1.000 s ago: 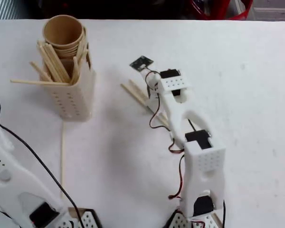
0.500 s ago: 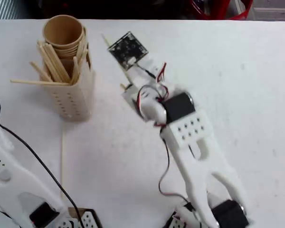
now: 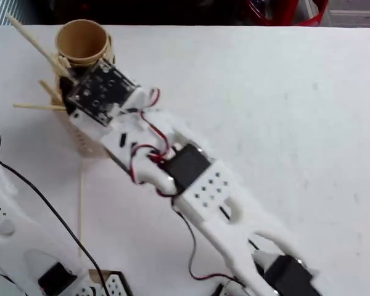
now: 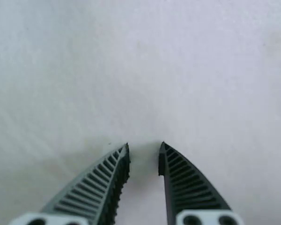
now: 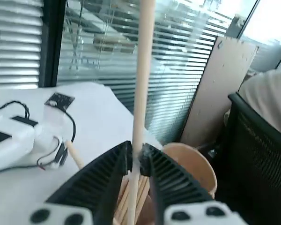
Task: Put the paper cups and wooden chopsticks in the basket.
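Arm (image 3: 200, 185) hides basket (image 3: 85, 143); loose chopstick (image 3: 81, 197) beside

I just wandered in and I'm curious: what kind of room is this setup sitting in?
Probably an office or lab workspace: slatted blinds, a black mesh office chair, and a plain white worktable.

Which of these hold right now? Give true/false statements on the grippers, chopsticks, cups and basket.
1. The right gripper is shut on a chopstick. True.
2. The left gripper holds a paper cup. False: it is open, holding nothing, over the bare table.
3. The paper cups stand in the basket. True.
4. No chopstick lies on the table. False: a loose chopstick lies there, near the basket.
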Robot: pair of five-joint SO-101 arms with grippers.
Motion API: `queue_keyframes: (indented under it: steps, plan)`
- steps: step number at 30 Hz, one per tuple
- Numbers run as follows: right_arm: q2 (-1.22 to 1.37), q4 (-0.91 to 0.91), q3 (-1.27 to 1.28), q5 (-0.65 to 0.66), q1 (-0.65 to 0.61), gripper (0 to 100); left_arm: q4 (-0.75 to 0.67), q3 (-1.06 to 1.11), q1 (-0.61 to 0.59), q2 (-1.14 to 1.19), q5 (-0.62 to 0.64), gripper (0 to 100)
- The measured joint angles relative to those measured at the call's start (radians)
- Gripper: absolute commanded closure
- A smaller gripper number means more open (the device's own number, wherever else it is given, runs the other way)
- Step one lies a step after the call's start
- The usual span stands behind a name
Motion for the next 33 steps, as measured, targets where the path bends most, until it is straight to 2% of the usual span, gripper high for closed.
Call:
queue_keyframes:
  steps: [2, 5, 11, 15, 22, 29, 33]
  plan:
    - [0.077, -0.069, -0.054, 0.000, -0.011, 98.1, 0.000, 0.000, 0.000, 0.000, 0.000, 87]
    - [0.193, -0.080, -0.164, 0.000, -0.011, 97.8, 0.000, 0.000, 0.000, 0.000, 0.000, 87]
    - [0.377, 0.009, -0.324, -0.002, -0.006, 97.6, 0.000, 0.000, 0.000, 0.000, 0.000, 87]
    - [0.388, 0.068, -0.347, -0.002, -0.011, 97.4, 0.000, 0.000, 0.000, 0.000, 0.000, 87]
    - [0.388, 0.144, -0.351, -0.002, -0.012, 81.7, 0.000, 0.000, 0.000, 0.000, 0.000, 87]
    - [0.384, 0.295, -0.351, -0.002, -0.012, 87.0, 0.000, 0.000, 0.000, 0.000, 0.000, 87]
    - [0.310, 0.468, -0.351, -0.002, -0.012, 87.9, 0.000, 0.000, 0.000, 0.000, 0.000, 87]
